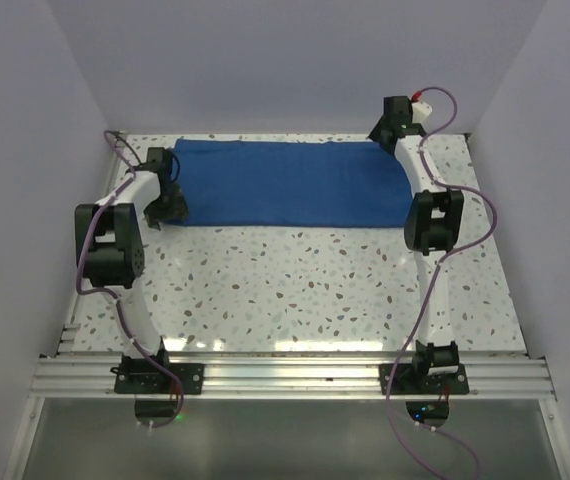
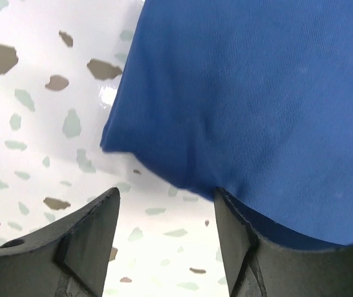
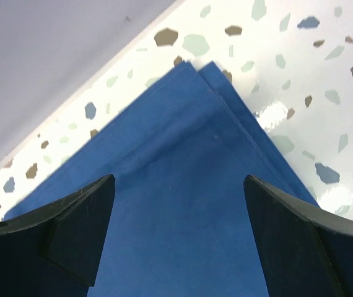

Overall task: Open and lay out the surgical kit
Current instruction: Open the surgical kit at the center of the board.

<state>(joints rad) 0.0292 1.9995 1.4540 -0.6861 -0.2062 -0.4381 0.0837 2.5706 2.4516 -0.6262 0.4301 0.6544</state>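
Left fingers stood parted to a moderate gap and gripped nothing; only bare speckled surface showed between them. One corner of the royal-blue cloth wrap lay just ahead of the fingertips, toward the right-hand one. The tip of that finger met the cloth's edge in the wrist view, but whether the two actually touched could not be told.

Right fingers stood wide apart and were also empty. Cloth filled the space between and below them. Another corner of the wrap lay directly ahead of the tips and showed two stacked layers with slightly offset edges. Whether these fingers hovered over the cloth or rested on it could not be told. Beyond that corner came a narrow strip of surface, then the pale wall.

From overhead, the wrap lay as one long folded rectangle reaching from one pair of fingers to the other. No steel tray and no instruments were in view; if present, they were hidden under the cloth.

Judged step: opening the wrap, at an early stage, since the cloth was folded and nothing was laid out. The next move would call for each pair of fingers to close on the top layer alone at its corner, then draw that layer away from the fold. Risks: pinching both layers together, or dragging the whole wrap across the smooth surface.
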